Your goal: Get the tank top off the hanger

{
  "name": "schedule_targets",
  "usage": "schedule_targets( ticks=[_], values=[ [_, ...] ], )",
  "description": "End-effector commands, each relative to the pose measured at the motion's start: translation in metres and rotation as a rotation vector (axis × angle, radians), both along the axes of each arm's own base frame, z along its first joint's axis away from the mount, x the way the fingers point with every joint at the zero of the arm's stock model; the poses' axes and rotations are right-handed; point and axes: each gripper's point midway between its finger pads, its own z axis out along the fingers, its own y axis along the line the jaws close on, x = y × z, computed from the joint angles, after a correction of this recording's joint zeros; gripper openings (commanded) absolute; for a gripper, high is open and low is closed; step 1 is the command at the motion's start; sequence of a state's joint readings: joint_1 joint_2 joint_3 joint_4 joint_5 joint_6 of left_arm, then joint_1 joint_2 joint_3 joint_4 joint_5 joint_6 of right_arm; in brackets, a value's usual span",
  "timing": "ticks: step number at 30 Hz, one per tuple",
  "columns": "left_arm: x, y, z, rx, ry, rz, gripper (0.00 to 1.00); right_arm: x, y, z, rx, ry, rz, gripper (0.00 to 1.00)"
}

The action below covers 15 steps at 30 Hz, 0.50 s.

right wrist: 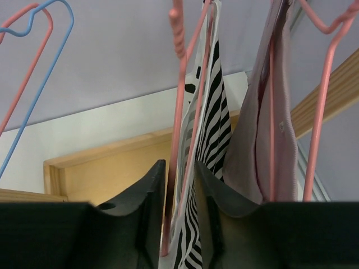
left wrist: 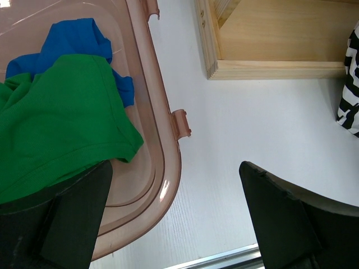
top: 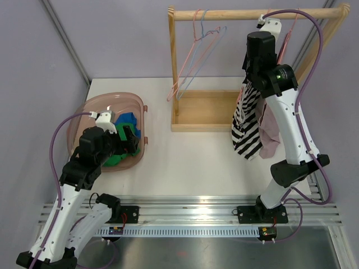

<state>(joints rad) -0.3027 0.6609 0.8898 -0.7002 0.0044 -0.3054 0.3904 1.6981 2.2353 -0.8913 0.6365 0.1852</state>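
Note:
A black-and-white striped tank top (top: pixel 245 126) hangs from a pink hanger (right wrist: pixel 178 84) on the wooden rail (top: pixel 235 15), with a pale pink garment (top: pixel 269 131) on a second pink hanger beside it. High under the rail, my right gripper (right wrist: pixel 179 166) has its jaws closing in on the striped tank top (right wrist: pixel 216 112) and its hanger wire, both between the fingers but not yet pinched. My left gripper (left wrist: pixel 175 168) hangs open over the right rim of the pink basket (left wrist: pixel 168 168) and holds nothing.
The basket (top: pixel 98 103) at the left holds a green garment (left wrist: pixel 61 117) and a blue one (left wrist: pixel 73 36). Two empty hangers (top: pixel 196 50), pink and blue, hang at the rail's left end. The rack's wooden base tray (top: pixel 205 109) sits behind the table's middle.

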Motion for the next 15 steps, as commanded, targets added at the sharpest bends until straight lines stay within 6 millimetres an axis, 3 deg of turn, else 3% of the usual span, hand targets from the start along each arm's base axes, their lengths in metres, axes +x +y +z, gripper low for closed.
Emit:
schedule_targets(
  ticks=[1,12,15],
  values=[
    [0.005,-0.009,0.009,-0.012,-0.039,-0.048,0.99,-0.007,-0.008,0.023,-0.006,-0.051,-0.01,0.32],
    [0.005,-0.01,0.008,-0.01,-0.035,-0.05,0.99,-0.001,-0.006,0.006,-0.012,-0.002,0.009,0.18],
    [0.005,-0.009,0.008,-0.009,-0.037,-0.046,0.99,-0.002,-0.006,0.008,0.003,-0.008,0.017,0.0]
  ],
)
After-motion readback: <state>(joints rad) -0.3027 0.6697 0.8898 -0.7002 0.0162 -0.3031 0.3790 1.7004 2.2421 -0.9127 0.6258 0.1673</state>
